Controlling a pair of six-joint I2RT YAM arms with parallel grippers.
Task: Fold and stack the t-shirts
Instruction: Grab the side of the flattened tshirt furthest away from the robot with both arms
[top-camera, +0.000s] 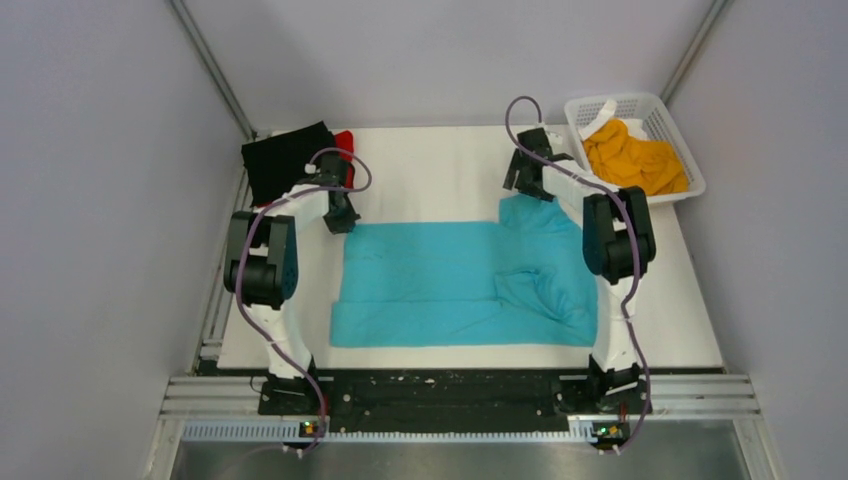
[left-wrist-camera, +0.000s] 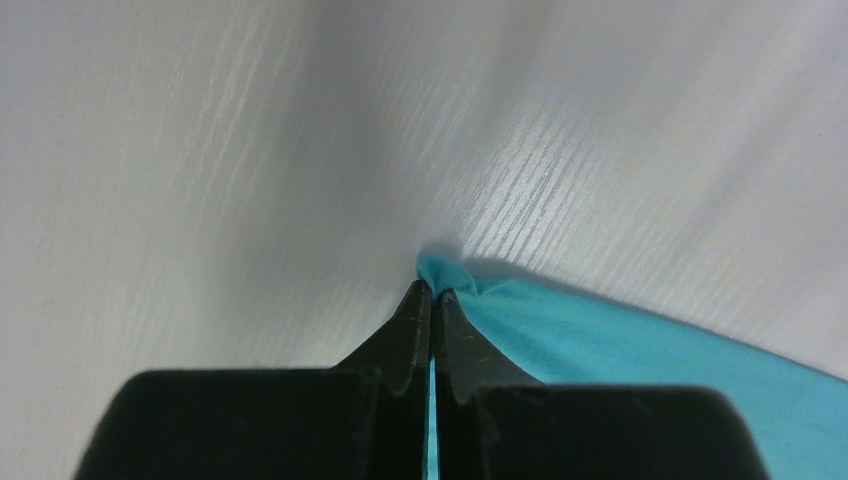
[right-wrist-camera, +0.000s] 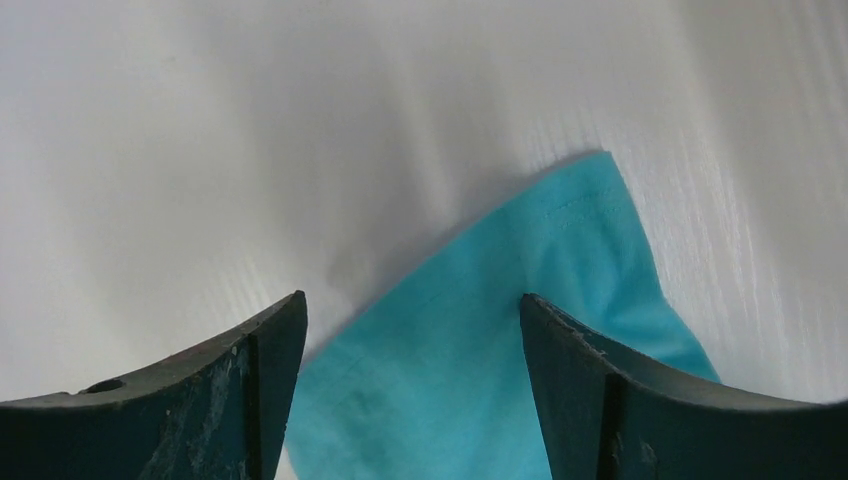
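Note:
The turquoise-blue t-shirt (top-camera: 450, 285) lies spread across the middle of the white table, with a rumpled sleeve folded in near its right end. My left gripper (top-camera: 342, 220) is at its far left corner and is shut on a pinch of the turquoise cloth (left-wrist-camera: 450, 275). My right gripper (top-camera: 527, 185) hangs over the shirt's far right corner (right-wrist-camera: 560, 240); its fingers (right-wrist-camera: 270, 350) stand apart on either side of the cloth. A black t-shirt (top-camera: 285, 160) lies folded at the far left on top of a red one (top-camera: 344, 140). An orange-yellow t-shirt (top-camera: 632, 158) fills the basket.
The white plastic mesh basket (top-camera: 655, 105) stands at the table's far right corner. Grey walls close in on both sides. A black and metal rail (top-camera: 450, 392) carrying both arm bases runs along the near edge.

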